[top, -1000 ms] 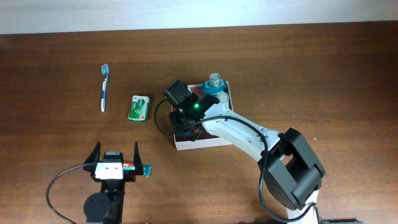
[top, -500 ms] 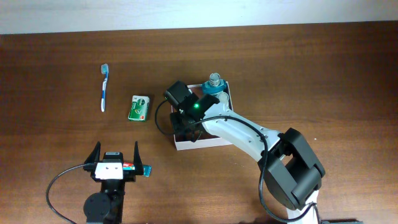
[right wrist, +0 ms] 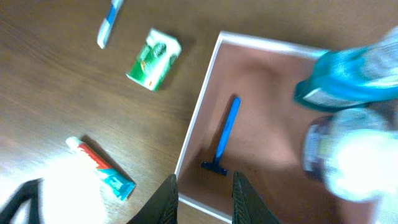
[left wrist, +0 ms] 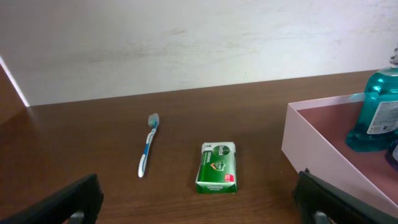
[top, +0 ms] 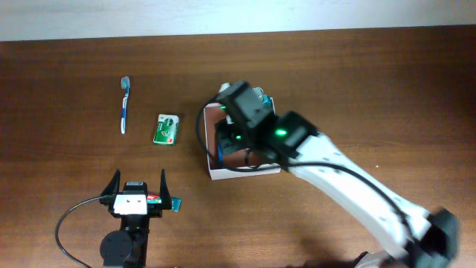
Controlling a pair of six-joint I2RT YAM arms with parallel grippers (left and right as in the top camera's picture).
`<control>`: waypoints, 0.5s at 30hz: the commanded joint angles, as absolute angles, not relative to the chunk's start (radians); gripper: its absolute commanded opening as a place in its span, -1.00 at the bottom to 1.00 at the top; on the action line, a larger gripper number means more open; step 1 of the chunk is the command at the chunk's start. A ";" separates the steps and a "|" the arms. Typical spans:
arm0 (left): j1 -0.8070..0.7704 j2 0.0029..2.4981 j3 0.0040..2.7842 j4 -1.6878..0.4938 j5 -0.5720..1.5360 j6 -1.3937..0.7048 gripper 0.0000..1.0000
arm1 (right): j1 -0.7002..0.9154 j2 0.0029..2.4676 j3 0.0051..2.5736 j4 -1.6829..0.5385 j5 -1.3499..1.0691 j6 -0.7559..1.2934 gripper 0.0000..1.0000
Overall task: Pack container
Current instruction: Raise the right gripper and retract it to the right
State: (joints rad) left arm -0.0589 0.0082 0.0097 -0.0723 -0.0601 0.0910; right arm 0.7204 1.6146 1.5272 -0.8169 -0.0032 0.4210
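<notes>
The container [top: 232, 173] sits on the bench [top: 372, 74], mostly hidden under the right arm [top: 335, 171] from overhead. The right wrist view shows a blue razor [right wrist: 225, 134] lying inside it, and the right fingers [right wrist: 166, 198] spread, holding nothing. The left fingers [left wrist: 69, 202] are spread wide.

**Both grippers parted, nothing held**

L gripper [top: 138, 182] sits at 7 o'clock in overhead view, fingers [left wrist: 329, 200] spread wide, pointing to 12. R arm [top: 349, 186] stretches from 5 o'clock twd centre, blurred. R gripper [right wrist: 204, 179] points down, jaws apart w/ nothing between.
</notes>
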 commanded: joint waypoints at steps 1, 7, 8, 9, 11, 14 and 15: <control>-0.063 0.009 0.009 -0.079 -0.068 0.110 0.99 | 0.654 1.521 1.526 -0.853 0.060 0.393 -0.55; -0.063 0.009 0.009 -0.079 -0.068 0.110 0.99 | 0.448 1.446 1.526 -0.999 0.178 0.365 -0.53; -0.063 0.009 0.009 -0.079 -0.068 0.110 0.99 | 0.409 1.446 1.526 -1.021 0.177 0.348 -0.53; -0.063 0.009 0.009 -0.080 -0.068 0.110 0.99 | 0.355 1.446 1.526 -1.048 0.178 0.339 -0.53; -0.063 0.009 0.009 -0.079 -0.068 0.110 0.99 | 0.282 1.453 1.526 -1.075 0.177 0.320 -0.50; -0.063 0.009 0.009 -0.079 -0.068 0.111 0.99 | 0.180 1.463 1.526 -1.094 0.176 0.299 -0.45; -0.063 0.009 0.009 -0.079 -0.068 0.110 0.99 | 0.148 1.466 1.526 -1.097 0.176 0.299 -0.45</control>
